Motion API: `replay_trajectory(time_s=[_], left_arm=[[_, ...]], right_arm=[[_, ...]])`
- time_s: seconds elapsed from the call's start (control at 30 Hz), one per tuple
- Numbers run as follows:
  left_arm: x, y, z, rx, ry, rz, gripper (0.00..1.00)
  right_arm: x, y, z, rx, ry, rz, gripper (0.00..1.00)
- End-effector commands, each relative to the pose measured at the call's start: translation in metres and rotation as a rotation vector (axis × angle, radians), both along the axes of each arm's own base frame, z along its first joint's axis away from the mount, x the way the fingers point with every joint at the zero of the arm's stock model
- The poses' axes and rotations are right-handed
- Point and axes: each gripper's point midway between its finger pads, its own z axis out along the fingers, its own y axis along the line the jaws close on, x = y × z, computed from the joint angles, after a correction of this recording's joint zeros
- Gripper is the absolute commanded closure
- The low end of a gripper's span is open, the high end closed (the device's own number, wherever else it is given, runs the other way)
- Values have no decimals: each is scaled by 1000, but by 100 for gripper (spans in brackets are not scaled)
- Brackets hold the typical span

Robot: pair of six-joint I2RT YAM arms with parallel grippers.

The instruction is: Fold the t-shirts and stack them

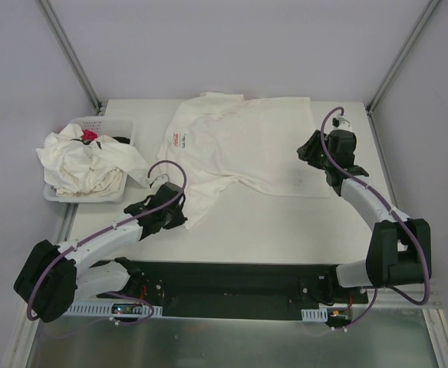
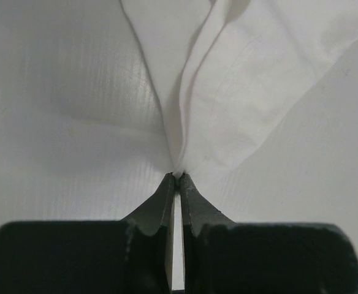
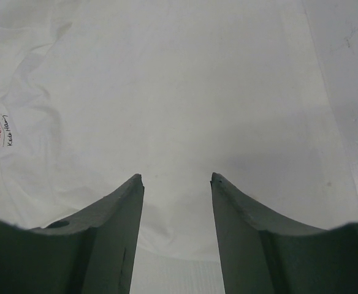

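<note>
One off-white t-shirt point(image 1: 243, 146) lies spread on the table with a small red logo point(image 1: 176, 139) near its left side. My left gripper point(image 1: 184, 215) is shut on the shirt's near-left corner; in the left wrist view the fabric point(image 2: 228, 104) bunches into folds at the fingertips point(image 2: 170, 184). My right gripper point(image 1: 307, 151) hovers open over the shirt's right edge. In the right wrist view its jaws stand apart above the cloth point(image 3: 167, 104), nothing between them. More t-shirts point(image 1: 86, 162) are heaped in the basket at the left.
A white perforated basket point(image 1: 110, 124) stands at the back left, with something red point(image 1: 90, 135) poking out of the heap. The table's right edge point(image 1: 383, 165) runs just beyond my right arm. Grey walls and metal posts enclose the back.
</note>
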Motion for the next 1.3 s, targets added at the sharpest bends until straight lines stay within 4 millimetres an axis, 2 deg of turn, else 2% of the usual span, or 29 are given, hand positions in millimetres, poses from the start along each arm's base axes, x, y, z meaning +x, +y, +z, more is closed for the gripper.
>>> replay_trajectory(time_s=[0.0,0.17,0.27,0.43,0.63,0.9,1.27], left_arm=[[8,-1,17,7,-64,-12,100],[13,0,24,18,-92,-20,100],[17,0,31,27,-118,-29,100],[23,2,47,31,-177,-41,100],[26,1,61,16,-218,-50,100],[27,6,72,29,-252,-48,100],[30,3,72,46,-241,-66,100]], right_arm=[[2,-5,-4,-1,26,-29,48],[-9,-13,-23,-22,96,-63,42],[-14,-28,-32,-71,127,-123,38],[-28,-59,-49,-73,206,-218,37],[-49,-82,-64,-121,275,-301,38],[-71,-93,-83,-158,351,-328,38],[-92,-112,-93,-177,380,-393,40]])
